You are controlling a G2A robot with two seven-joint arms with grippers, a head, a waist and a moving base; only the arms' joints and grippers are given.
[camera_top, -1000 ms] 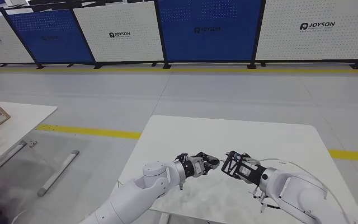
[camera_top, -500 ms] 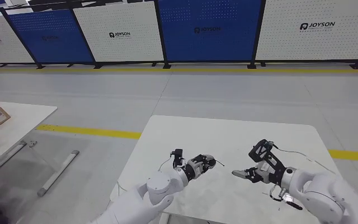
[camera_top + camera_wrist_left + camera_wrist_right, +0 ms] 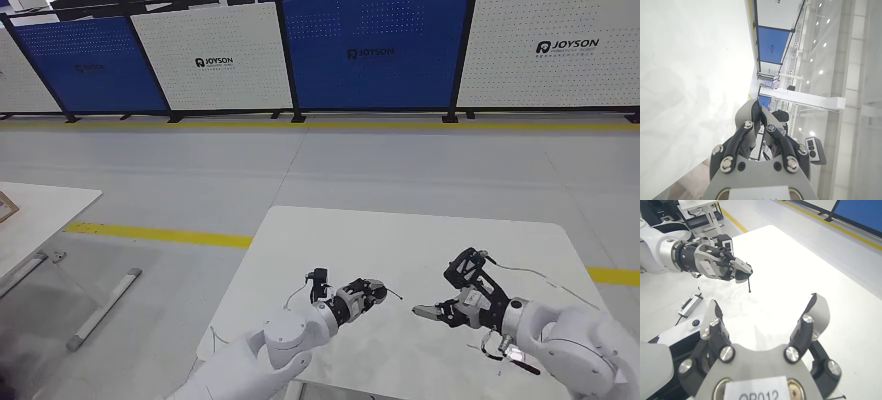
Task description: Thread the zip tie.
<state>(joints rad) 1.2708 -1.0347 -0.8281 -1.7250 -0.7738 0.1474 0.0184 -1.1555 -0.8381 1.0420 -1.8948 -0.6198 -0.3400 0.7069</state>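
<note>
the left gripper's fingers (image 3: pixel 742 266) are pressed together on the black zip tie (image 3: pixel 749 284), pinching it near one end, so that the rest hangs down as a short straight strand with a small thicker bit at its lower tip, clear of the white table (image 3: pixel 791 266). that puts the left gripper (image 3: pixel 748 274) in the upper left of the right wrist view, and just right of centre, low in the frame, in the top view. my right gripper (image 3: pixel 765 306) faces it from a little way off with its fingers (image 3: pixel 820 308) spread wide and nothing between them. from what i can make out, the strand shows no loop: i see a free end hanging, and i cannot tell whether it is the head or the tail. i judge the tie to be picked up and presented, with the threading itself not yet done. what is left, as i read it, is to take the free end with the right gripper, bend it round and feed the tail through the head.
</note>
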